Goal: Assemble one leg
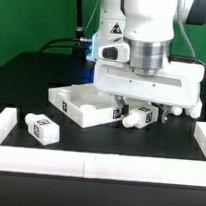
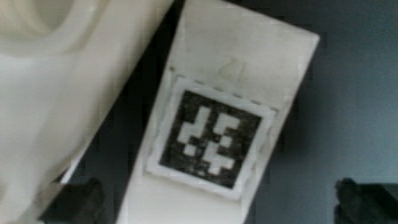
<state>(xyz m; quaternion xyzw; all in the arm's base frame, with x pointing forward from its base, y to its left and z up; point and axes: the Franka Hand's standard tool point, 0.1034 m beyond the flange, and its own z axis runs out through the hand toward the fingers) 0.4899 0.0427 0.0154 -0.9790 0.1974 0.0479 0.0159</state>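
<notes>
Gripper point(image 1: 142, 111) open, astride the short white square-section plastic leg point(image 2: 224, 70) — centre it, square jaws to flats — then close

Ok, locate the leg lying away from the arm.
In the exterior view the leg lies at the left, near the left corner of the white rail, apart from the white square panel.

White leg point(image 1: 47, 131), black-and-white patterned tag point(image 1: 35, 125)

Robotics lab bench: a black tabletop point(image 1: 32, 85) fenced by white rails point(image 1: 96, 169), tag-marked white parts point(image 1: 38, 126), green backdrop point(image 1: 33, 10) behind.
</notes>
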